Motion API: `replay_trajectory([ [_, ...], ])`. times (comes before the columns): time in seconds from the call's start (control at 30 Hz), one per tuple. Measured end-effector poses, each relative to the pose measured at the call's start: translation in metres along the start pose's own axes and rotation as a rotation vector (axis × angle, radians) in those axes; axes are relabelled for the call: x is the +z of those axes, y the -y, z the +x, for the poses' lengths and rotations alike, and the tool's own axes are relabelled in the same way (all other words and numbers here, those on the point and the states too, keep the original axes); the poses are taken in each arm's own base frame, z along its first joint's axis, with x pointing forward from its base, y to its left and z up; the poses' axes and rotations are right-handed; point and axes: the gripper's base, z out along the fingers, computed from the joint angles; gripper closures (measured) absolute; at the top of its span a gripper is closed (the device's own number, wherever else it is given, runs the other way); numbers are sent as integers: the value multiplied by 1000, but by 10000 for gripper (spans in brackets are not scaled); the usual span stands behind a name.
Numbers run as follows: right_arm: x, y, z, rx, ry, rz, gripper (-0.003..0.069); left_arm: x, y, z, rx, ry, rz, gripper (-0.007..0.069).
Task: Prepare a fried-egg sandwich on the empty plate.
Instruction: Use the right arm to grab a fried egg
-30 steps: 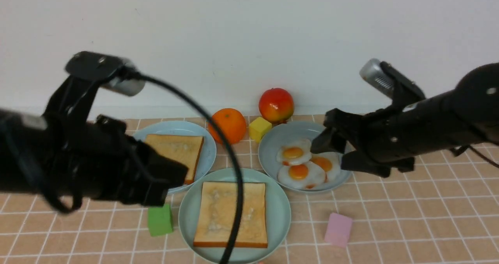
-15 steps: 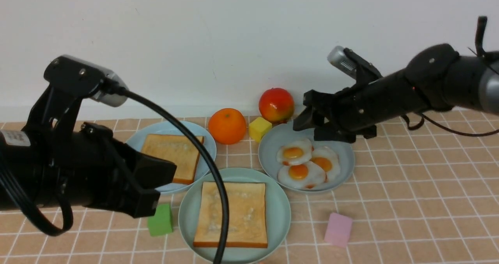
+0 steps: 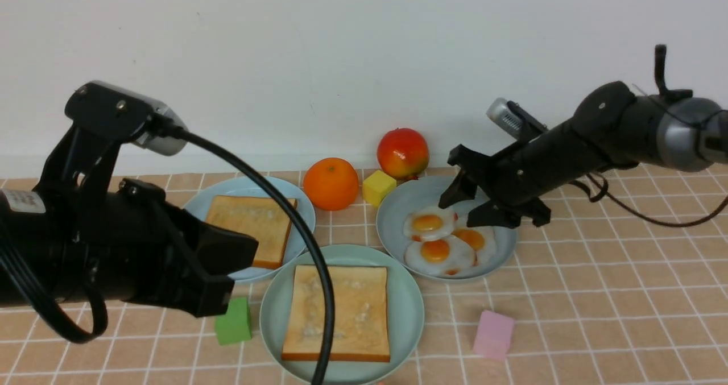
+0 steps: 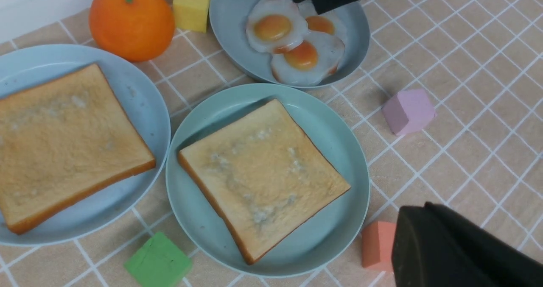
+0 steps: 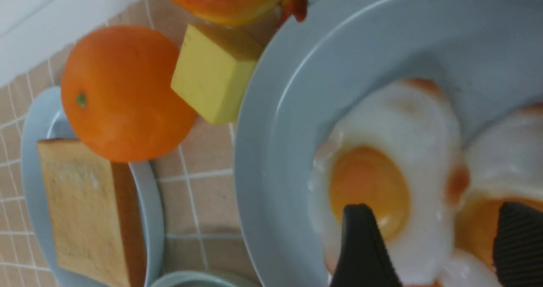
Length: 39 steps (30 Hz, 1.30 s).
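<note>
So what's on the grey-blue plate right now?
Three overlapping fried eggs lie on the grey-blue plate. The open right gripper reaches over them, hiding part of the right-hand one.

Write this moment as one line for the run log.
step: reaching for egg | right hand: open, over fried eggs | left hand: empty | mint-green plate: one toast, no egg

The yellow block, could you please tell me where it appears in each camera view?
Front view: yellow block between the orange and the egg plate.
Left wrist view: yellow block between the same two.
Right wrist view: yellow block beside the orange, by the plate rim.
Shared landmark: the orange.
</note>
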Motion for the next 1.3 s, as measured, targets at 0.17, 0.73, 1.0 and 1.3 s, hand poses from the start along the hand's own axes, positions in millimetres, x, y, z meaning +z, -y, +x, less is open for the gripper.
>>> replay_trajectory([
  [0.17,10,5,1,27,-11,-10,238,0,0,0,-1,-1,1,638],
  [0.73,25,12,-1,130,0,-48,323,0,0,1,5,-6,1,638],
  [1.0,25,21,-4,162,-17,-47,559,0,0,1,7,-7,0,638],
  [1.3,0,14,-13,84,7,-74,559,-12,3,2,-33,-5,-19,638],
])
